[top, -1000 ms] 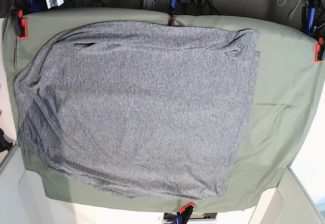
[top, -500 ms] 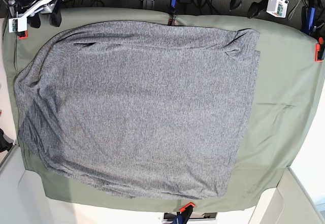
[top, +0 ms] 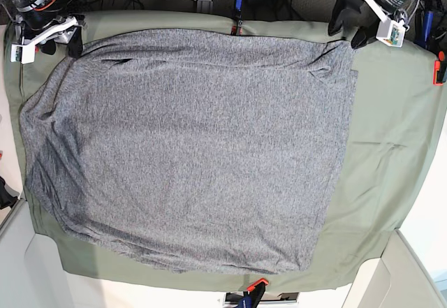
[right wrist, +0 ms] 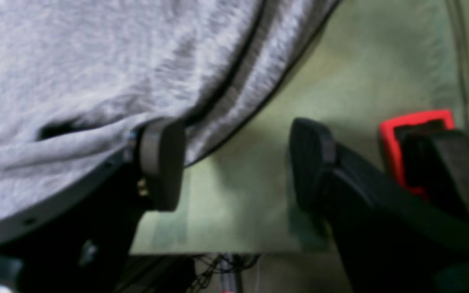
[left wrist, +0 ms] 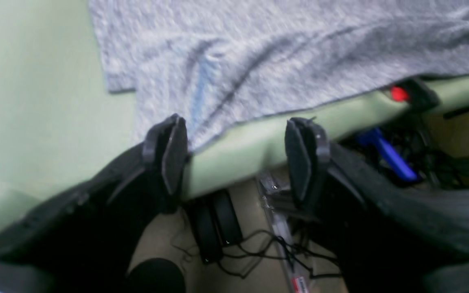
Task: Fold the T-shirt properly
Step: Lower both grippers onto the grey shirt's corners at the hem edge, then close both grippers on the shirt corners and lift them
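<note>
Spread wide and grasping nothing, with the blunt dark-grey fingers (left wrist: pixel 168 162) of the black left gripper (left wrist: pixel 237 126). Likewise spread wide and grasping nothing, with the matching fingers (right wrist: pixel 162 162) of the black right gripper (right wrist: pixel 237 126). Overlapping the edge of the large heather-grey, finely speckled knit T-shirt (top: pixel 188 147) with one finger in each wrist view; cannot tell whether touching it or just above.

Reaching in from the top of the base view with both arms, toward the near-side fold. On that view's right, over the shirt's upper right corner, with the left gripper; on its left, over the upper left corner, with the right gripper. Angled down and inward with both, well apart from each other.

Lying broad across the olive-green table cloth (top: pixel 384 147) with the T-shirt, rolled or folded over along its top edge and creased at both upper corners.

Seen in both wrist views: past the cloth's edge, down to loose black cables (left wrist: pixel 259 254). Seen close up in the right wrist view: a dark gap under the fold, and a red-and-black clamp (right wrist: pixel 415 118) beside the farther finger, apart from it. Seen only in the base view: the shirt's whole outline, down to the wavy lower edge, with another red-and-black clamp (top: pixel 438 70) at the cloth's right side.
</note>
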Motion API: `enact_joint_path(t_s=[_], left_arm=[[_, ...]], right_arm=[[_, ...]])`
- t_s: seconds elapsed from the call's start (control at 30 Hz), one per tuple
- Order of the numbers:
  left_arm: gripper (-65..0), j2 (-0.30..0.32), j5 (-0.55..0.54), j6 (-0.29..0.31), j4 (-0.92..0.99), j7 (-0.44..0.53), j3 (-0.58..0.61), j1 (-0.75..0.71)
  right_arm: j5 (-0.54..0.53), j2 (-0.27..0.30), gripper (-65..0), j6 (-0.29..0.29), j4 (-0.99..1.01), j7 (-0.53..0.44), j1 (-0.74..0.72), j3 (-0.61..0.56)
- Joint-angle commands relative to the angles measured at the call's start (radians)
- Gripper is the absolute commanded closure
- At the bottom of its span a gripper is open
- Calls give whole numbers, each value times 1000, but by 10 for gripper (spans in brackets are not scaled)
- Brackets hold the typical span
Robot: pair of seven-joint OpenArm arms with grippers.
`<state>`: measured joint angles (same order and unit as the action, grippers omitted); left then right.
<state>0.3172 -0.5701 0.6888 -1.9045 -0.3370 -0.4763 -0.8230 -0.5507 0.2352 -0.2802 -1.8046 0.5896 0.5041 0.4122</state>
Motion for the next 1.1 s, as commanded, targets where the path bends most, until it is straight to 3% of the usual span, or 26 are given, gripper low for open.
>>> enact_joint_path(t_s=[0.0, 0.27, 0.5, 0.73, 1.0, 1.07], left_arm=[[-406, 21, -14, 9, 11, 18, -8, 7], [-406, 80, -18, 9, 195, 14, -7, 134], [-406, 85, -74, 9, 310, 8, 3, 182], [-406, 84, -93, 9, 318, -20, 113, 195], [-403, 79, -8, 3, 319, -20, 157, 200], [-359, 79, -9, 5, 319, -19, 157, 200]], right_arm=[[-7, 7, -403, -4, 1, -15, -7, 7], [0, 2, -403, -9, 47, -13, -54, 7], [1, 2, -403, -11, 48, -13, -58, 7], [8, -6, -403, -4, 78, -15, -66, 7], [8, -6, -402, -5, 128, -13, -97, 7], [8, -6, -399, -5, 128, -13, -97, 7]])
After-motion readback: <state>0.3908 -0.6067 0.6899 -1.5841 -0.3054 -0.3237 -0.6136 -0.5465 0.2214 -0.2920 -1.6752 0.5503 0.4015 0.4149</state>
